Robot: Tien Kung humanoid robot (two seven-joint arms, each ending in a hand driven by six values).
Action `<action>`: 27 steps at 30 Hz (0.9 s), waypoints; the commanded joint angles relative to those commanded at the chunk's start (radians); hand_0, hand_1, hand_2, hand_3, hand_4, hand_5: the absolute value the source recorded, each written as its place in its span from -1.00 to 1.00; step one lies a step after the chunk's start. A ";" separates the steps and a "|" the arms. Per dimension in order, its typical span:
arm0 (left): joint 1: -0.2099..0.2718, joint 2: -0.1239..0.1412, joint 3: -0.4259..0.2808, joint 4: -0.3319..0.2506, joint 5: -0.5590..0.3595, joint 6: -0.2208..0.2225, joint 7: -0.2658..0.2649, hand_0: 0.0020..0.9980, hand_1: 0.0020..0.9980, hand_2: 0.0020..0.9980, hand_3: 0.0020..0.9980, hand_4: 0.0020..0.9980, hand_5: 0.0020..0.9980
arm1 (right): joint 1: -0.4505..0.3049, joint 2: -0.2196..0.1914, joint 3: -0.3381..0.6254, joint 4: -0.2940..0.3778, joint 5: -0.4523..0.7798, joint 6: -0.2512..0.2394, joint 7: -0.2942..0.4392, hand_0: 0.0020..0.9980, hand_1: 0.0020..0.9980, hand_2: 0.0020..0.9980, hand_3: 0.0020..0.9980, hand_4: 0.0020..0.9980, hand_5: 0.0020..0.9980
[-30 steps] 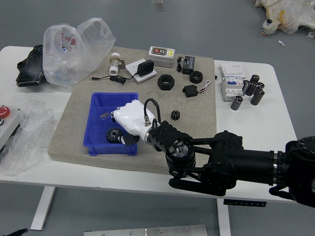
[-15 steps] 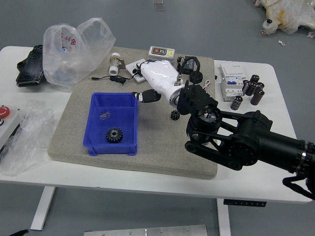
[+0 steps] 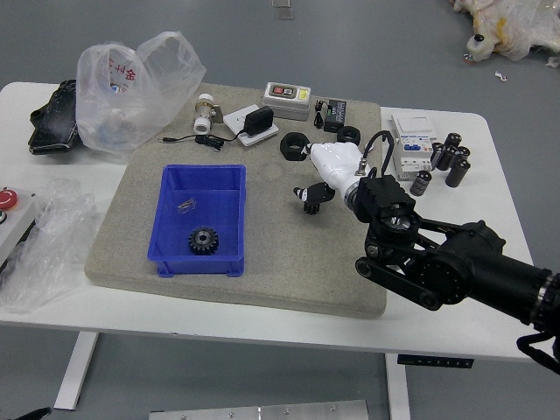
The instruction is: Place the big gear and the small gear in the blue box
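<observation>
Over the mat (image 3: 271, 280), here's the right hand (image 3: 343, 170), thumb and fingers spread, holding nothing! The left hand (image 3: 33, 413) barely shows at bottom left; can't tell its state. Blue box (image 3: 194, 264) on the mat, big gear (image 3: 203, 241) inside. Small gear (image 3: 311, 208): on the mat, beneath the right thumb.

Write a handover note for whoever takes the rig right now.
Right hand: open, thumb at the small gear, no grasp; contact can't be told.
Left hand: only a dark tip at the lower left corner, state unclear.
Done: big gear is in the blue box, near side; a small thin item lies farther in.
Left: small gear, on the mat right of the box; grasp it, place it in the box.
</observation>
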 joint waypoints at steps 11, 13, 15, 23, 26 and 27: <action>0.001 0.002 0.005 0.001 -0.010 0.004 -0.006 0.24 0.18 0.10 0.30 0.35 0.19 | -0.020 -0.006 -0.058 -0.027 0.019 0.014 -0.005 -0.38 0.15 0.40 0.47 0.49 -0.32; 0.000 0.002 0.006 0.001 -0.013 0.005 -0.007 0.24 0.18 0.10 0.30 0.35 0.20 | -0.022 -0.005 -0.065 -0.029 0.024 0.011 -0.005 -0.40 0.03 0.04 0.24 -0.09 -0.65; -0.001 0.001 0.007 0.001 -0.013 0.005 -0.008 0.24 0.18 0.10 0.30 0.35 0.20 | -0.023 -0.005 -0.071 -0.030 0.031 0.005 -0.002 -0.40 0.03 0.04 0.24 -0.09 -0.65; 0.000 0.002 0.007 0.001 -0.016 0.006 -0.009 0.24 0.18 0.10 0.30 0.34 0.20 | -0.025 -0.007 -0.092 -0.031 0.049 -0.012 0.005 -0.42 -0.03 -0.13 0.00 -0.17 -0.87; 0.000 0.002 0.008 0.001 -0.017 0.007 -0.009 0.24 0.18 0.10 0.30 0.34 0.21 | -0.025 -0.008 -0.094 -0.031 0.050 -0.015 0.008 -0.42 -0.03 -0.15 -0.12 -0.19 -0.90; -0.001 0.002 0.009 0.001 -0.018 0.007 -0.010 0.24 0.18 0.10 0.30 0.34 0.21 | -0.025 -0.009 -0.092 -0.031 0.050 -0.016 0.008 -0.42 -0.03 -0.15 -0.12 -0.19 -0.90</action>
